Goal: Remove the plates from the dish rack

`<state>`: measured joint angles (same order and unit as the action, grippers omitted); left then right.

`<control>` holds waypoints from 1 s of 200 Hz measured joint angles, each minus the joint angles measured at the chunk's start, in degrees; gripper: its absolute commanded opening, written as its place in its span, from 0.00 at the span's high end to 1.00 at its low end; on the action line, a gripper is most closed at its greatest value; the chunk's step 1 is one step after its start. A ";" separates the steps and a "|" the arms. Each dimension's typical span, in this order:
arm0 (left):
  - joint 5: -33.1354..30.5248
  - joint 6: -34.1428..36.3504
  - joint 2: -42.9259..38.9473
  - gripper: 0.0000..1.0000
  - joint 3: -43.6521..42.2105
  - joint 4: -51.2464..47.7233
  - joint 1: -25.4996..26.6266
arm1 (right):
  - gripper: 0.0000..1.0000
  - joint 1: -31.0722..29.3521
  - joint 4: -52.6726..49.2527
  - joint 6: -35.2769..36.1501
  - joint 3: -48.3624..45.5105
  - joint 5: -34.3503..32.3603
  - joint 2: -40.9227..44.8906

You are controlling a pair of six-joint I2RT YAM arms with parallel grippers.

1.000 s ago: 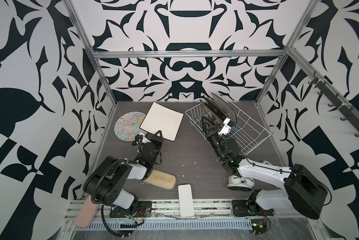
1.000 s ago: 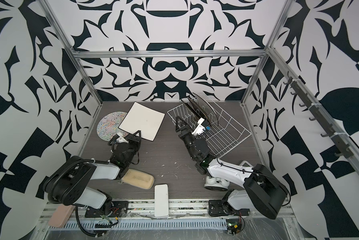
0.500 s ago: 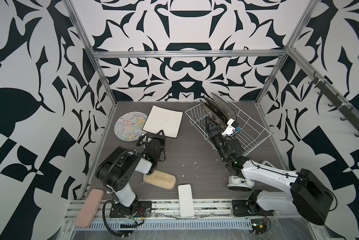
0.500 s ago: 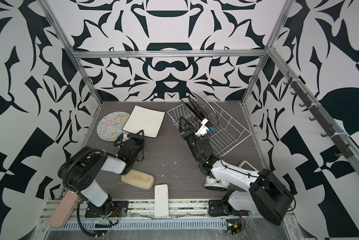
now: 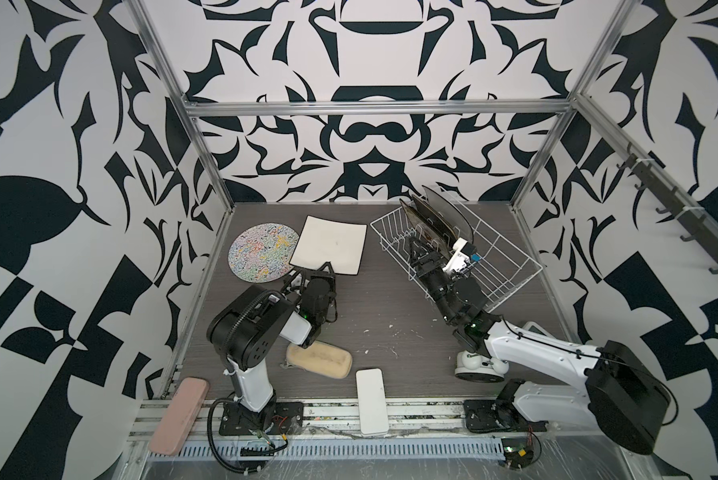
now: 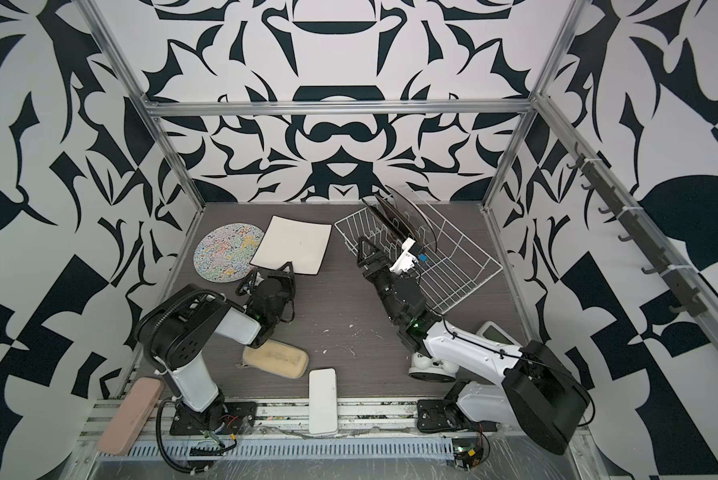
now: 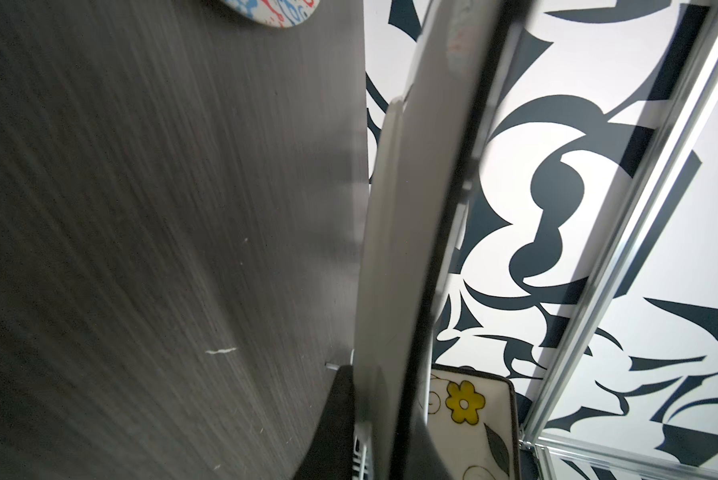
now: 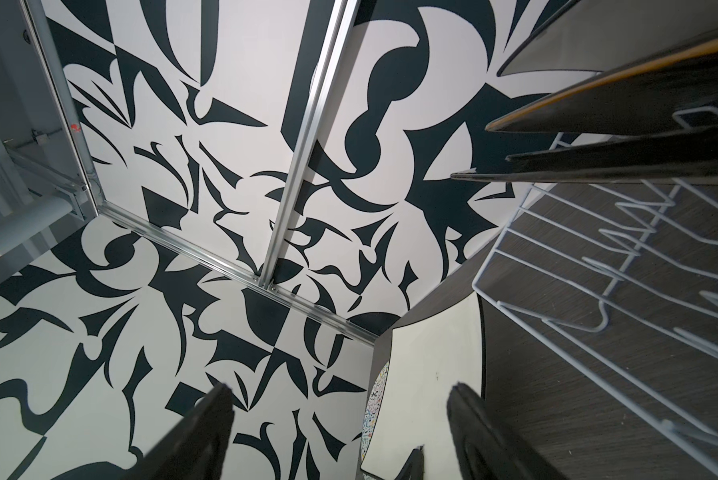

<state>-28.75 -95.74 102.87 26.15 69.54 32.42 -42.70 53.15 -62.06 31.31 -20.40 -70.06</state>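
A round squiggle-patterned plate lies flat at the back left. Beside it is the square cream plate, white side up, its near edge pinched by my shut left gripper. The left wrist view shows this plate edge-on in the gripper, a yellow flower on another plate beyond it. Dark plates stand in the white dish rack. My right gripper is open and empty at the rack's left end.
A beige sponge lies in front of the left arm. A white block rests across the front edge and a pink block on the front rail. Patterned walls enclose the table, with hooks on the right wall.
My left arm has carried the square plate down and a little to the right beside the round plate. The right gripper has shifted a little at the rack's left end and stays open.
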 measured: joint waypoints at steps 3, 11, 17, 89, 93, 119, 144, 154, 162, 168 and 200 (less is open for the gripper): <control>-0.02 -0.22 0.33 1.00 0.02 -0.07 0.02 | 0.16 0.02 -0.07 0.04 0.00 0.00 0.00; -0.15 -0.52 0.92 1.00 0.07 -0.09 0.09 | 0.16 0.11 -0.31 0.17 0.00 0.00 0.02; -0.26 -0.72 1.33 1.00 0.15 -0.22 0.15 | 0.16 0.15 -0.57 0.22 0.00 0.00 0.02; -1.14 -3.04 4.57 1.00 1.95 -0.24 1.38 | 0.16 0.33 -2.93 0.39 0.00 -0.02 0.04; -1.25 -3.10 4.59 1.00 1.95 -0.24 1.40 | 0.16 0.35 -2.97 0.39 0.00 -0.02 0.07; -1.90 -3.91 5.31 1.00 1.97 0.13 1.60 | 0.16 0.37 -3.63 0.48 0.00 -0.02 0.90; -2.05 -4.68 6.73 1.00 2.12 0.02 1.62 | 0.16 0.46 -4.52 0.76 0.00 -0.15 2.05; -2.12 -4.87 7.32 1.00 2.14 0.02 1.64 | 0.16 0.59 -5.07 0.81 0.00 -0.26 2.54; -2.12 -4.98 7.58 1.00 2.14 -0.11 1.68 | 0.16 0.61 -5.53 0.85 0.00 -0.37 2.89; -2.14 -5.05 7.74 1.00 2.14 -0.17 1.70 | 0.16 0.61 -5.81 0.90 0.00 -0.44 3.08; -2.34 -5.33 8.24 1.00 2.62 -0.13 1.79 | 0.16 0.63 -6.56 1.05 0.00 -0.79 3.43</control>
<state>-31.09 -101.08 111.11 28.77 69.41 34.22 -42.06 46.59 -61.01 31.31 -21.19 -66.63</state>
